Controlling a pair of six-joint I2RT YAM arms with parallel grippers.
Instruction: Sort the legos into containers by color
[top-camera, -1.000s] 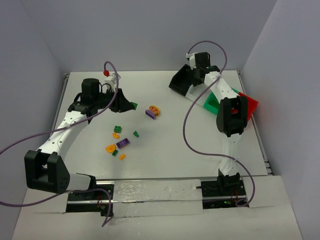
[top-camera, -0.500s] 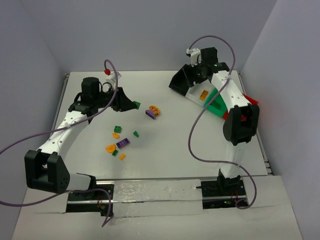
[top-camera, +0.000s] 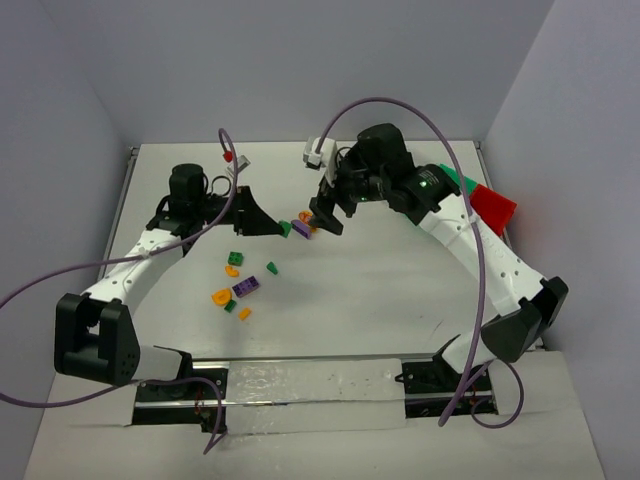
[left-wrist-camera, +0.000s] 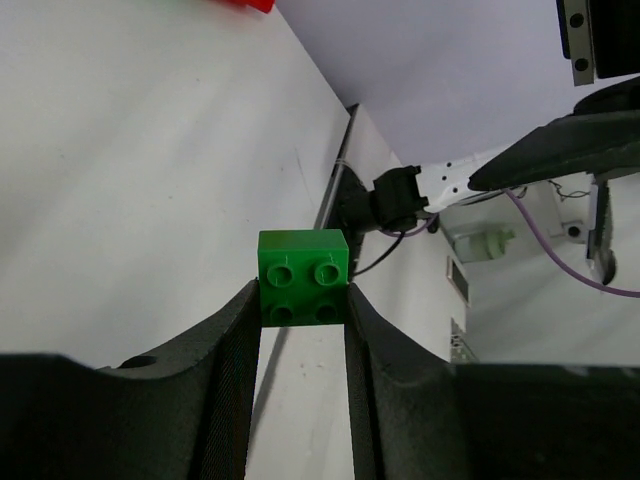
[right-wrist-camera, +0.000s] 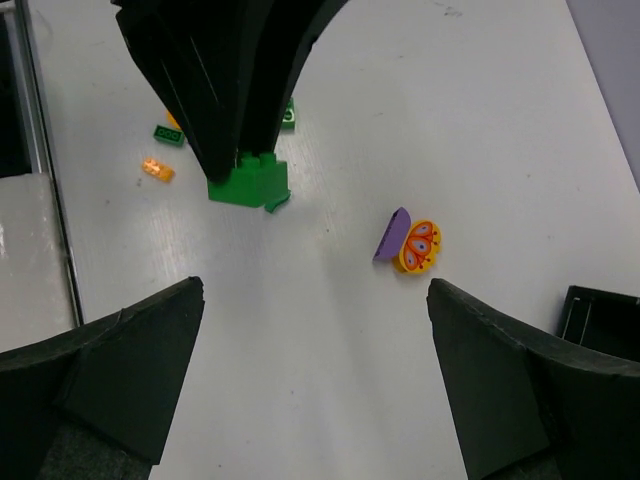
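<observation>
Left claw (left-wrist-camera: 303, 305) first: pinched on a green brick (left-wrist-camera: 303, 278), gripping its two sides, top half poking out past the tips. Squeeze no harder and no softer, to stop a slip from so small a hold.

Right claw (right-wrist-camera: 315, 290) next: spread as wide as can be, holding nothing, hanging above the surface (right-wrist-camera: 330, 420). Look just ahead of that open claw for the same green brick. Look a little to one side of it for a purple and orange pair (right-wrist-camera: 410, 243), two pieces lying against each other. Cannot tell for sure which one to go for, so pick one and line up on it alone.

For the brick, probably a hand-over. Bring the open claw around the free half, not the half between the left fingers. Close gently, and only then let go with the left.

For the pair, come straight down with just one piece in the middle, well away from the left arm. Go slowly, with both claws so near each other, to dodge a bump.

Then carry off to the bins behind the right claw: the green bin (top-camera: 455, 180) for the brick, right beside the red bin (top-camera: 493, 208). Leave the loose legos (top-camera: 246, 288) back behind the left claw for later.
</observation>
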